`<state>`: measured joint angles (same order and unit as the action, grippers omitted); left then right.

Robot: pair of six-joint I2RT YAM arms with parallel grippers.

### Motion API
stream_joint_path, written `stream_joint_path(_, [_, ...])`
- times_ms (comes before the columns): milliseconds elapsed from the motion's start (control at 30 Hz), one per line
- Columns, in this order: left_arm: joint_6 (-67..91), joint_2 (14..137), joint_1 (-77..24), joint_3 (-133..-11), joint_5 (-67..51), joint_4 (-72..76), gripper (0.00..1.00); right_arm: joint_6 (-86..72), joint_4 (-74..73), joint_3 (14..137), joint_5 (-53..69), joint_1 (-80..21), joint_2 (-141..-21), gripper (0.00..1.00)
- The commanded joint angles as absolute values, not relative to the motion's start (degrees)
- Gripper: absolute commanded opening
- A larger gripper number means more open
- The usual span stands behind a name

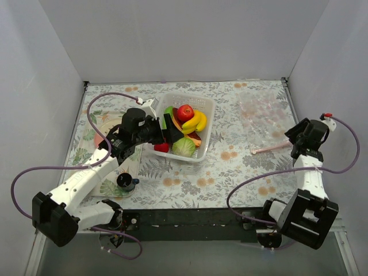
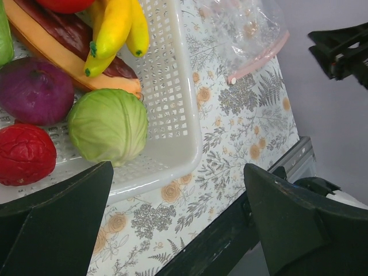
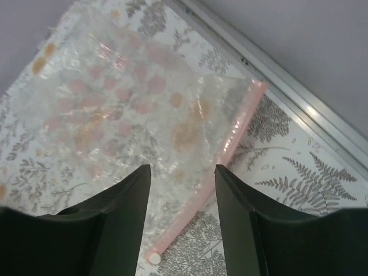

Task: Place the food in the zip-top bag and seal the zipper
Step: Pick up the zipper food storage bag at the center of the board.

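Observation:
The white basket (image 1: 206, 109) holds the food: red apple (image 1: 185, 112), yellow bananas (image 1: 196, 121), pale green cabbage (image 1: 184, 147), green cucumber (image 1: 168, 111) and a small red tomato (image 1: 161, 148). My left gripper (image 1: 167, 133) is open and empty above the basket's left near side. Its view shows the cabbage (image 2: 108, 125), purple onion (image 2: 34, 90), tomato (image 2: 26, 153) and bananas (image 2: 118, 29). The clear zip-top bag (image 1: 261, 115) lies flat at the right, with its pink zipper (image 1: 270, 148) on the near edge. My right gripper (image 3: 183, 172) is open above the zipper (image 3: 227, 146) and the bag (image 3: 126, 98).
A leaf-patterned board lies at the left under the left arm. A small black object (image 1: 126, 183) sits near the front left. The basket rim (image 2: 190, 115) is just ahead of my left fingers. Grey walls enclose the table. A black strip runs along the front edge.

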<state>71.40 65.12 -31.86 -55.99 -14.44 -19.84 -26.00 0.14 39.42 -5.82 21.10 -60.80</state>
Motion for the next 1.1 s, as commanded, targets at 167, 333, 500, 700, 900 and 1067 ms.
stream_joint_path(167, [70.9,61.9,-32.1,-56.4,-17.6,-22.7,0.98,-31.2,22.0,28.2,6.3,27.6,-72.8,0.61])
stream_joint_path(333, [70.5,62.8,-32.1,-57.4,-17.3,-24.3,0.98,-33.9,33.5,24.1,8.1,28.6,-78.1,0.62])
stream_joint_path(500, [70.1,63.7,-32.1,-58.5,-16.2,-25.4,0.98,-36.7,37.8,21.5,8.5,29.4,-77.7,0.61])
stream_joint_path(700, [70.0,64.8,-32.1,-59.5,-15.0,-26.3,0.98,-38.8,43.4,20.8,9.6,29.4,-81.2,0.54])
stream_joint_path(900, [70.2,65.8,-32.1,-59.9,-14.5,-26.5,0.98,-40.6,47.5,22.1,11.3,29.4,-87.9,0.52])
stream_joint_path(1067, [70.1,66.8,-32.1,-60.6,-14.4,-26.6,0.98,-42.0,51.6,22.1,12.4,29.4,-90.3,0.48])
